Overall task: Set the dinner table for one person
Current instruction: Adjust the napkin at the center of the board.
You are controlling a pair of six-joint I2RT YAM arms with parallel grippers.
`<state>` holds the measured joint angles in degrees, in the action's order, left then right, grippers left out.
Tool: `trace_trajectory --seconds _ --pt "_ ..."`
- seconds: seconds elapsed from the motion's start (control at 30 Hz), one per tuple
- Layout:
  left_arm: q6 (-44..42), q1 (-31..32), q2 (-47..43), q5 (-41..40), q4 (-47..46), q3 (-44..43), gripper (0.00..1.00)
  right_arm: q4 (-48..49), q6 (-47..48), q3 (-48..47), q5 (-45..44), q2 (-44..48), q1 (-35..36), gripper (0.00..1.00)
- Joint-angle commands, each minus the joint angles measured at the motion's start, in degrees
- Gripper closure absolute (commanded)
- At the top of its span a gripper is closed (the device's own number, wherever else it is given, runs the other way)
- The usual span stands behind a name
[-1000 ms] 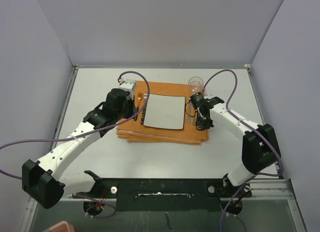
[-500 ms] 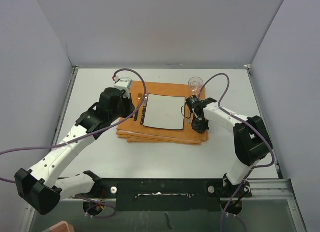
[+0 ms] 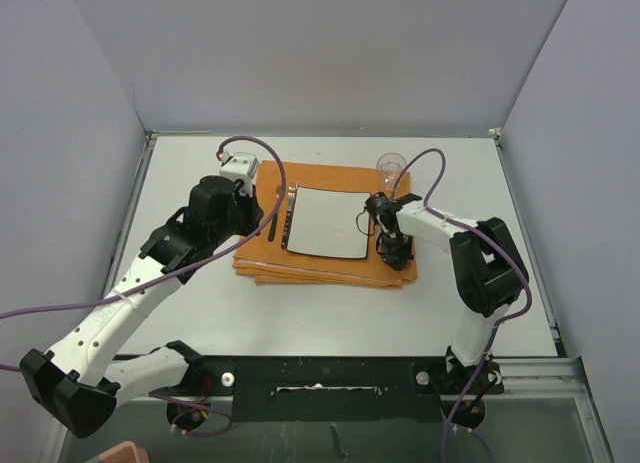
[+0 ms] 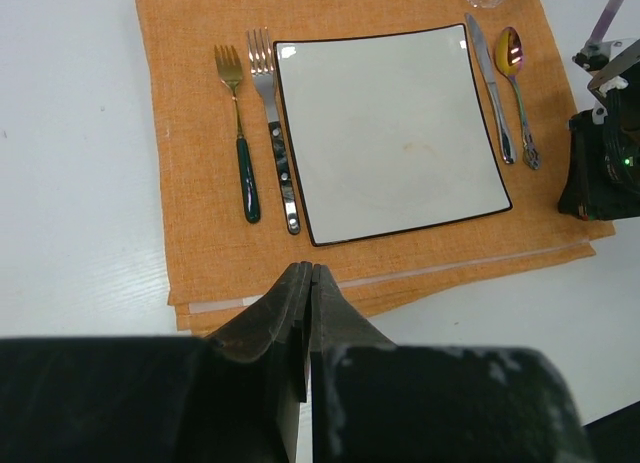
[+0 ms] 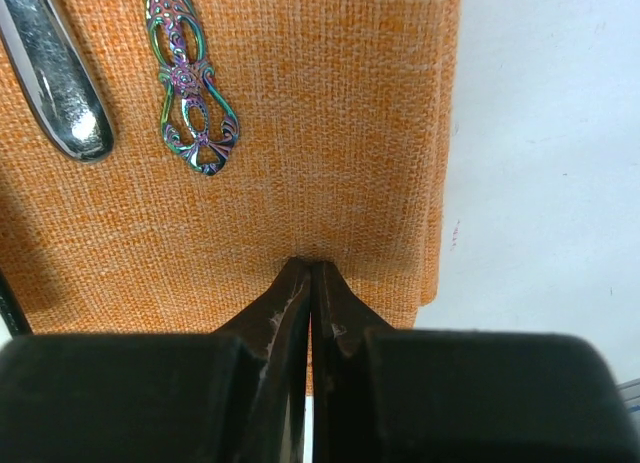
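One setting is laid on the dinner table (image 3: 330, 318), which underlies everything in view: plate (image 4: 390, 133), forks (image 4: 272, 103), knife (image 4: 490, 93) and spoon (image 4: 517, 83) on an orange mat (image 4: 185, 193), glass (image 3: 391, 166) at its far corner. The left pincer (image 4: 308, 273) and right pincer (image 5: 310, 268), pressed together and empty, have moved, the left up and the right down to the mat; the task is judged done.

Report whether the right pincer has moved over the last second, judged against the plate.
Yes. In the top view the right pincer has shifted slightly left, closer to the right edge of the plate, and is over the orange mat.
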<state>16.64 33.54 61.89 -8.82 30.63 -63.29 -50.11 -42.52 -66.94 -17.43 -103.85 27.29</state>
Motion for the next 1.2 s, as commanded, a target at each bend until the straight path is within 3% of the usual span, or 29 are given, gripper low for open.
trace_trajectory --seconds 0.0,0.43,0.87,0.9,1.07,1.17 --pt "-1.55 -0.36 -2.1 -1.68 -0.45 -4.39 1.0 1.9 -1.0 -1.94 -1.19 -1.42 -1.01 1.0" --pt "-1.2 -0.33 -2.29 -2.78 -0.05 -4.23 1.0 3.34 3.28 -2.72 -1.1 -1.98 -6.63 1.0" --pt "-0.34 -0.31 -3.31 -3.94 0.82 -2.64 1.0 3.03 4.75 -3.6 -1.8 -1.79 -7.66 1.0" --pt "-0.04 -0.31 -3.25 -4.19 0.85 -2.25 0.98 2.74 4.47 -3.48 -1.75 -1.47 -7.5 1.0" --pt "1.92 -0.33 -2.93 -4.55 1.63 -0.71 0.6 -0.61 4.14 -4.92 -2.26 2.62 -6.62 1.0" --pt "3.15 -0.27 -2.76 -4.54 2.44 -0.03 0.5 -5.46 5.01 -9.39 -4.65 6.99 -5.65 0.94"
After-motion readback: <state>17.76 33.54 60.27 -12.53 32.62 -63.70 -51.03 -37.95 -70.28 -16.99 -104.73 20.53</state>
